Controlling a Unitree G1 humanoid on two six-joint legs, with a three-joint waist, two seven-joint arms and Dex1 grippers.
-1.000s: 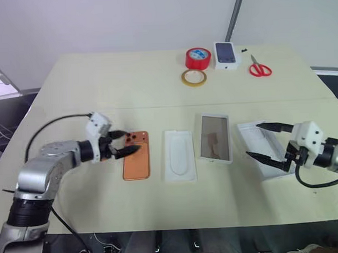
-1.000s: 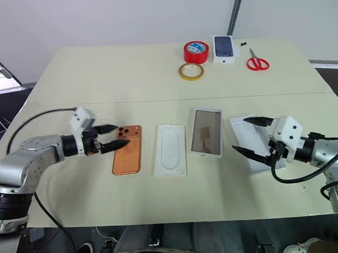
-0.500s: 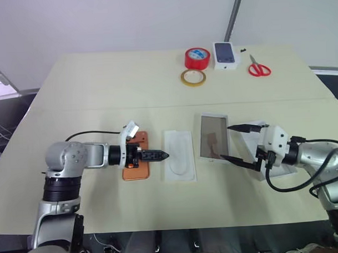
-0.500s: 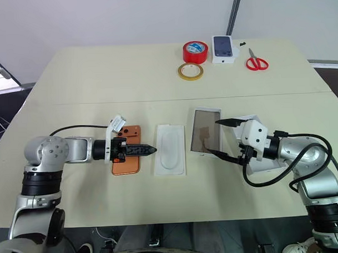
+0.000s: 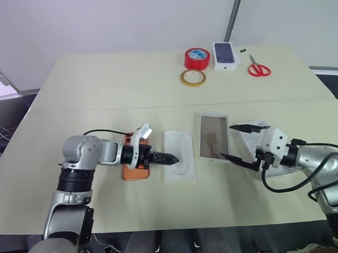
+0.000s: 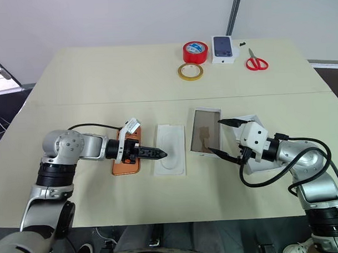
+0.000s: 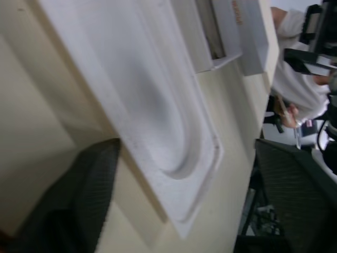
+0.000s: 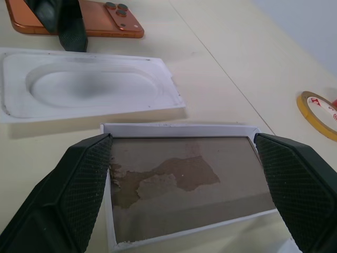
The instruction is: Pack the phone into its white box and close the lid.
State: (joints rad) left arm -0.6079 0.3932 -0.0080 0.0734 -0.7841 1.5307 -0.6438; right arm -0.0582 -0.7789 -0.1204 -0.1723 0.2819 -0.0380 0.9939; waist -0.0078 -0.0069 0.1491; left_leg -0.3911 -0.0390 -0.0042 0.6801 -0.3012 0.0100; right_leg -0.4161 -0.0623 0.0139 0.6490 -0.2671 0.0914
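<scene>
Currently packing not begun: phone (image 6: 126, 153) lies back-up on the table (image 6: 100, 79), just left of the insert (image 6: 170, 149), well left of the white box (image 6: 206, 131).

Left tool (image 6: 154, 153) empty, part-open over the insert. Right tool (image 6: 226, 138) wide open beside the box.

Next: grasp insert edges.

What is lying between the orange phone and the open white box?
The flat white insert with the oval dip lies on the table between the phone and the white box. The left gripper reaches over its edge.
</scene>
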